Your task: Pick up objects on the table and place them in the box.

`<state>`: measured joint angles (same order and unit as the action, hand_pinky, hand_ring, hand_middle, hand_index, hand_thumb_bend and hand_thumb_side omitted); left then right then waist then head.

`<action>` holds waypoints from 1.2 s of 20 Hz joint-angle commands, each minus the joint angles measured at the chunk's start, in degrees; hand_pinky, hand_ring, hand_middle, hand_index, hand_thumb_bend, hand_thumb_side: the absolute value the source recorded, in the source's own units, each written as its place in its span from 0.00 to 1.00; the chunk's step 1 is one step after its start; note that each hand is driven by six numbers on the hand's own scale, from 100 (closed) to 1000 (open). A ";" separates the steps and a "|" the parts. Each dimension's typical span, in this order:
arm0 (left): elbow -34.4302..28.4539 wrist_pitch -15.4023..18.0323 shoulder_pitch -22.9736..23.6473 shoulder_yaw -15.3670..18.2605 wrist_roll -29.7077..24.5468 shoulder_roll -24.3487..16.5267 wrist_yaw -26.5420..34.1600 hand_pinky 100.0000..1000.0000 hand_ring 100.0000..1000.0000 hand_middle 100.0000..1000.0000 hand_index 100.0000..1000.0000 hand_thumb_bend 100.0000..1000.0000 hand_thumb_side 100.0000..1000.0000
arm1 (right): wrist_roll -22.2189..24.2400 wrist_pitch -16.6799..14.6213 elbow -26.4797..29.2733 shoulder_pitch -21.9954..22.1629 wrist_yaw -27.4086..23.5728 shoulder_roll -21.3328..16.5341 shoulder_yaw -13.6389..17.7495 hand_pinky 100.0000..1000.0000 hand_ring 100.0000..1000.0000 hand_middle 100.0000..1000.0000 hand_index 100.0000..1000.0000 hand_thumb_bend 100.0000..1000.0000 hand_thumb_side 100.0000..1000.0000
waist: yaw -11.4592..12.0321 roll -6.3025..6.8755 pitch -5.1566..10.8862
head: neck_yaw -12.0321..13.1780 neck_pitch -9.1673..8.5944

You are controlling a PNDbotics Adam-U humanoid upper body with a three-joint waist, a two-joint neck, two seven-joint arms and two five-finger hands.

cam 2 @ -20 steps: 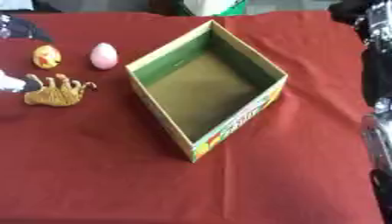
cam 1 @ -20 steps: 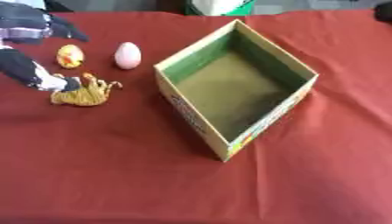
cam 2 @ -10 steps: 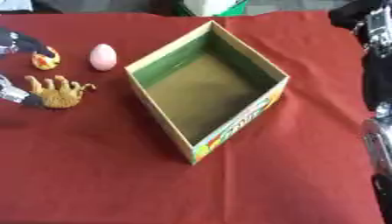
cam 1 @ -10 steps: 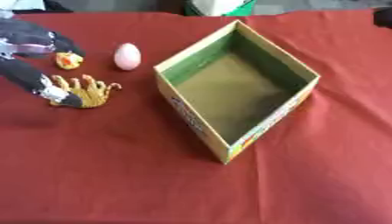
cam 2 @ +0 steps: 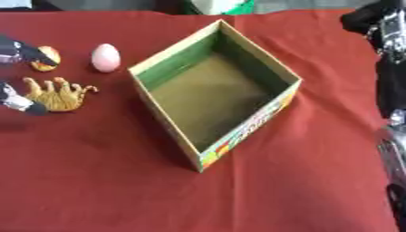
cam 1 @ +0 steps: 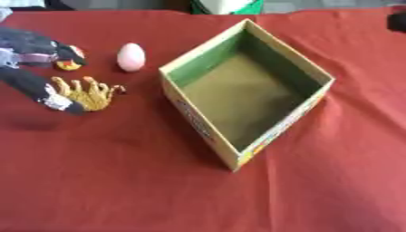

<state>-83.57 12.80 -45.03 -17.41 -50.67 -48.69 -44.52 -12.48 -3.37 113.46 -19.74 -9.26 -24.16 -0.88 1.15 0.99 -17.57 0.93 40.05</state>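
A yellow-orange striped toy animal (cam 1: 89,93) lies on the red cloth left of the box, legs pointing to the far side. My left hand (cam 1: 30,68) comes in from the left edge and stands open. Its lower digit (cam 1: 49,95) touches the toy's left side, and its upper fingers (cam 1: 47,49) reach over a small orange and yellow object (cam 1: 70,65), partly hiding it. A pink egg (cam 1: 131,57) stands just right of that. The open cardboard box (cam 1: 206,129), green inside, sits empty mid-table. My right arm (cam 2: 390,41) shows dark along the right edge, its hand unclear.
A red cloth (cam 1: 119,181) covers the whole table. A green and white object (cam 1: 230,5) stands at the far edge behind the box. The box's near corner (cam 1: 238,165) points toward me.
My left hand's lower digit has slid toward me along the toy animal's left side. Its upper fingers have come down over the small orange object. The toy has stayed as it lay.
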 commanded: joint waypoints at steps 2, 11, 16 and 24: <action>1.39 0.64 -1.41 1.31 -0.99 -0.44 -1.29 0.80 0.87 0.84 1.00 0.71 0.91 | 0.21 -0.07 1.13 -0.87 0.08 -0.73 0.15 0.71 0.62 0.48 0.79 0.00 0.63 | -0.07 0.04 0.66 | 0.36 -0.77; 4.95 -1.66 -1.54 2.01 1.71 0.84 -3.59 0.78 0.88 0.91 1.00 0.70 0.89 | 0.17 0.02 1.13 -0.85 0.13 -0.62 0.15 0.71 0.61 0.47 0.78 0.00 0.63 | -0.12 -0.01 -0.04 | 0.71 -1.27; 6.84 -2.69 -1.97 2.42 3.19 1.77 -4.63 0.80 0.90 0.93 1.00 0.68 0.89 | 0.14 0.09 1.13 -0.92 0.13 -0.46 0.09 0.71 0.61 0.47 0.78 0.00 0.62 | -0.25 -0.07 -0.46 | 0.85 -1.62; 10.22 -3.45 -2.32 3.16 5.26 3.18 -6.66 0.80 0.90 0.93 1.00 0.63 0.92 | 0.42 0.33 1.13 -0.98 0.26 -0.34 -0.05 0.71 0.61 0.46 0.78 0.00 0.62 | -0.60 0.02 -1.43 | 1.36 -2.37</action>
<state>-73.43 9.51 -46.32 -15.31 -45.95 -44.42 -50.63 -12.19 -3.07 113.46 -20.16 -9.22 -23.91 -1.10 0.60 0.94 -20.08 2.00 38.46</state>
